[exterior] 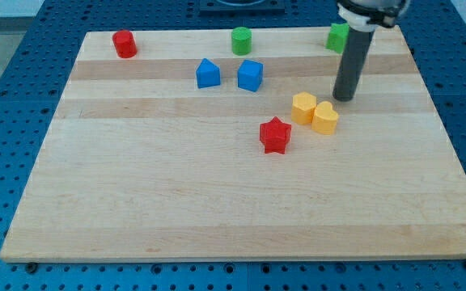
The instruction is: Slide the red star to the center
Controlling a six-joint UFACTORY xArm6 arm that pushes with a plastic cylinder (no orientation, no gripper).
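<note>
While my tip (344,99) rests on the pale wooden board (136,202) near its upper right, it touches no block; being a bare dark rod with no jaws, it has nothing to spread or pinch, so it can only shove. Just beside it, toward the view's lower left, sit two yellow blocks, a hexagonal one (303,107) and a heart-like one (325,118), touching each other. Beyond them, further to the lower left of my tip, lies the small red star-shaped block (275,135), already close to the board's middle. Judging by looks, it is a light, stiff, hard piece that should slide readily on smooth wood but may spin if pushed on a point; pressing into a notch between arms seems safest. Farther left of my tip stand a blue cube (250,74) and a blue house-shaped block (208,73). Above, a green cylinder (241,40), a green block (337,36) behind the rod, and, farthest left, a red cylinder (124,44).
</note>
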